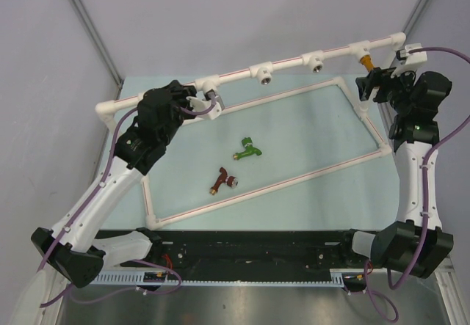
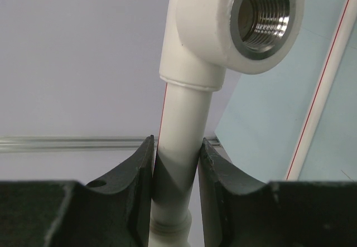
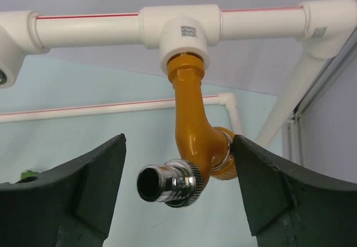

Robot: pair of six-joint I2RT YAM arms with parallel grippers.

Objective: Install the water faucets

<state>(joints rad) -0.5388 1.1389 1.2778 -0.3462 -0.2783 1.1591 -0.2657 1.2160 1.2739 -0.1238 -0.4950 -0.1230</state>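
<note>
Left gripper (image 1: 205,106) clamped on the white pipe frame (image 1: 294,62); right gripper (image 1: 371,83) straddling the mounted orange-yellow faucet (image 1: 369,62).

At the far left, only the left wrist view shows the grip. Both fingers (image 2: 136,163) press a white pipe just below an empty, silver-threaded tee socket (image 2: 262,18). From above, the arm hides this. On the blue mat (image 1: 308,141) in the middle, apart from both arms, lie the red-brown faucet (image 1: 223,182) and the green faucet (image 1: 247,150). Each has its long axis running near-left to far-right, and the red-brown one's metal end is at the right. At the far right, the right wrist view shows the orange-yellow faucet hanging upright from its tee, its chrome spout pointing left. The fingers (image 3: 83,174) are spread wide on either side of it.
</note>
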